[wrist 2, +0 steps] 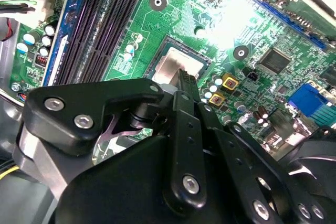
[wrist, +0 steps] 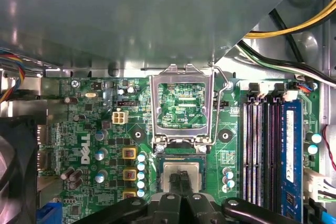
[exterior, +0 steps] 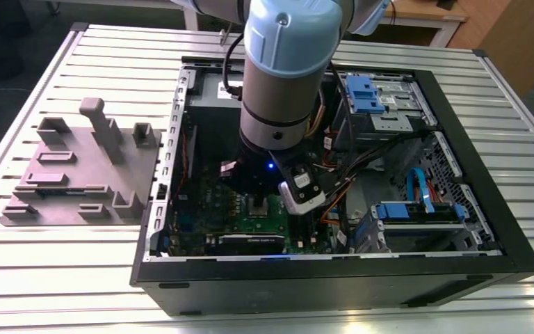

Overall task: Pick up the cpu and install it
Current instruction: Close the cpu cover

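Gripper [wrist: 181,178] over the seated cpu [wrist: 169,170]
Black fingers [wrist: 177,181] pinched together, gripping nothing; the flat, shiny silver square lies in its socket [wrist: 181,155] right under the tips, partly hidden, perhaps touched. Beyond them a metal frame [wrist: 155,103] stands open.

cpu [wrist: 195,176] in socket [wrist: 156,174], RAM slots [wrist: 262,150] beside.
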